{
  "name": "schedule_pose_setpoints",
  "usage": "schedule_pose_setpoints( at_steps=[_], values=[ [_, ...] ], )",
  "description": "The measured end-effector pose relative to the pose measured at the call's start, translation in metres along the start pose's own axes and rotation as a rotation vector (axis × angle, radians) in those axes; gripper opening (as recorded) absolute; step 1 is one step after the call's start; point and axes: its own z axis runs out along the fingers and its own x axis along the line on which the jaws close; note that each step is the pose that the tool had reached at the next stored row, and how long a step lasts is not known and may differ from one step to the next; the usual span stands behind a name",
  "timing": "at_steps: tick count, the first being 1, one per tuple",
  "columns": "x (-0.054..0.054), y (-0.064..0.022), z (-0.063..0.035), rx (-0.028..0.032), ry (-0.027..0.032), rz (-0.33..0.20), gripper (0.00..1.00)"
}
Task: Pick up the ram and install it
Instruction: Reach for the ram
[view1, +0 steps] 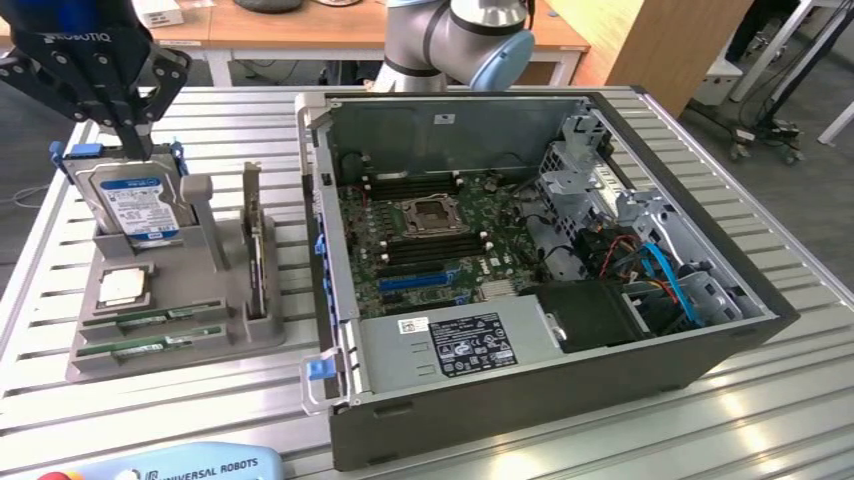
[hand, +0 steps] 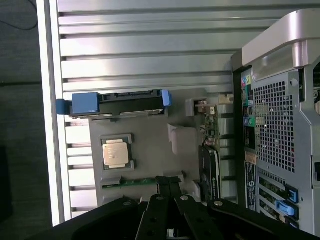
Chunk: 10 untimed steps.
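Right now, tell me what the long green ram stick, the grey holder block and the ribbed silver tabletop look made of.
Ram stick: green circuit board, seemingly matt.
Holder block: probably plastic, flat matt grey, moulded slots.
Tabletop: likely aluminium, bright ribs catching glare.

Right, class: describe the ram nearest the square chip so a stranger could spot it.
Find the open computer case; the grey holder stands on the exterior view's left of it. The ram stands on its long edge beside the square chip: thin, long, green, unlike the blue-labelled hard drive.
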Motion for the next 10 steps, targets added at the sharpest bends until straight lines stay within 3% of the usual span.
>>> schedule_pose_setpoints(
  at_steps=[10],
  values=[
    [-0.001, -0.0137, -0.0006, 0.0, 0.0, 0.0, 0.1]
  ],
)
